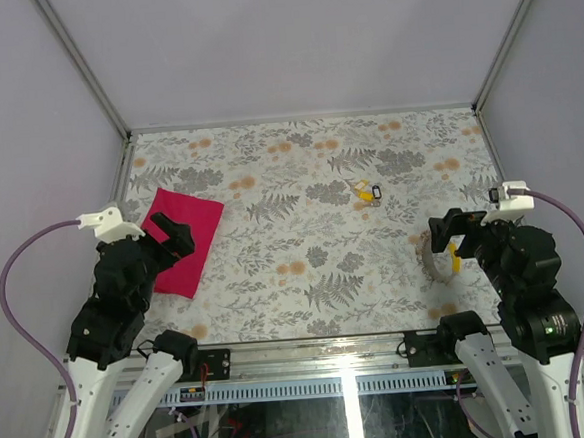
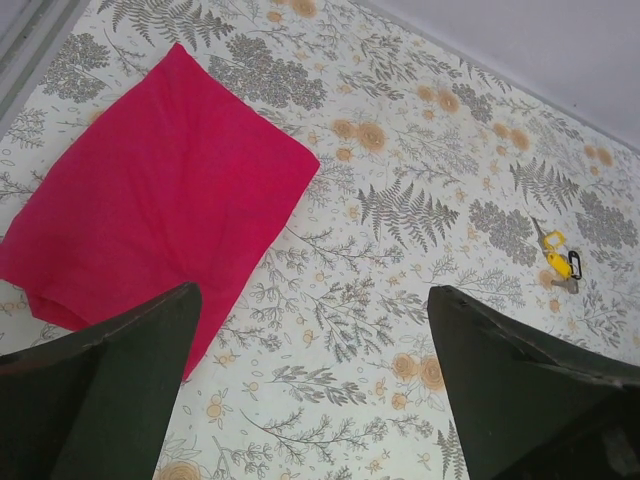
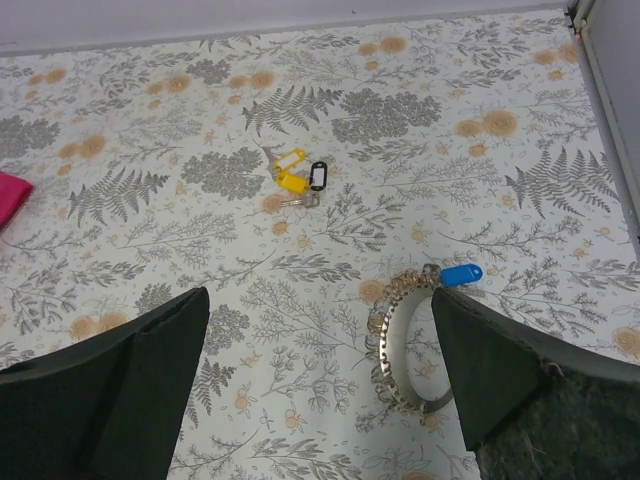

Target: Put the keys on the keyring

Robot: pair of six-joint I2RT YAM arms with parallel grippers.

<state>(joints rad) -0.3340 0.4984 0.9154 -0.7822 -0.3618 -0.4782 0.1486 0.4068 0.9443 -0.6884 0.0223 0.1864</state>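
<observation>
The keyring (image 3: 395,345) is a grey ribbed metal ring lying on the floral table, partly behind my right finger; it also shows in the top view (image 1: 434,262). A blue-capped key (image 3: 460,274) lies at its far edge. A small cluster of keys with yellow and black caps (image 3: 298,180) lies further out at mid table, also in the top view (image 1: 369,191) and the left wrist view (image 2: 560,263). My right gripper (image 3: 318,385) is open and empty, above the ring's left side. My left gripper (image 2: 312,375) is open and empty above the pink cloth.
A folded pink cloth (image 1: 181,239) lies at the left of the table, also in the left wrist view (image 2: 150,195). Grey walls with metal frame posts (image 1: 81,61) enclose the table on three sides.
</observation>
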